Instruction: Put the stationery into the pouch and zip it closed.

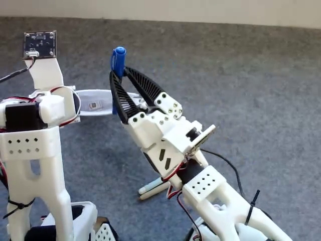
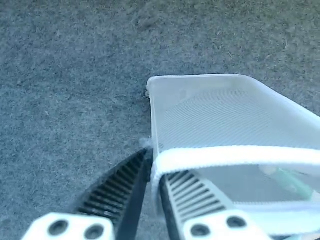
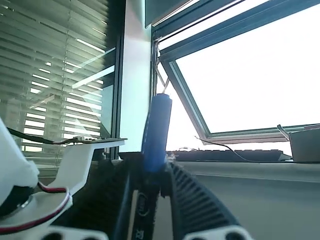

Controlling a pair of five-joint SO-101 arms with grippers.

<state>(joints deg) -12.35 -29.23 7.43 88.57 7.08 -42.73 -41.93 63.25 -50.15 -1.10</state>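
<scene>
R gripper [image 1: 119,75] clamped on blue pen [image 1: 118,60], upright; pouch [image 1: 95,104] at 8 o'clock of it; L gripper [image 2: 153,162] pinches pouch rim; risk: pen pivots in the jaws, snags rim, misses mouth; spare pens [image 1: 153,188] approx 6 o'clock.

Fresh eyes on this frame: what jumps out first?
The right gripper holds a blue pen upright, raised above the grey table. The left gripper pinches the rim of the white mesh pouch held above it. White pens lie under the right arm.
</scene>
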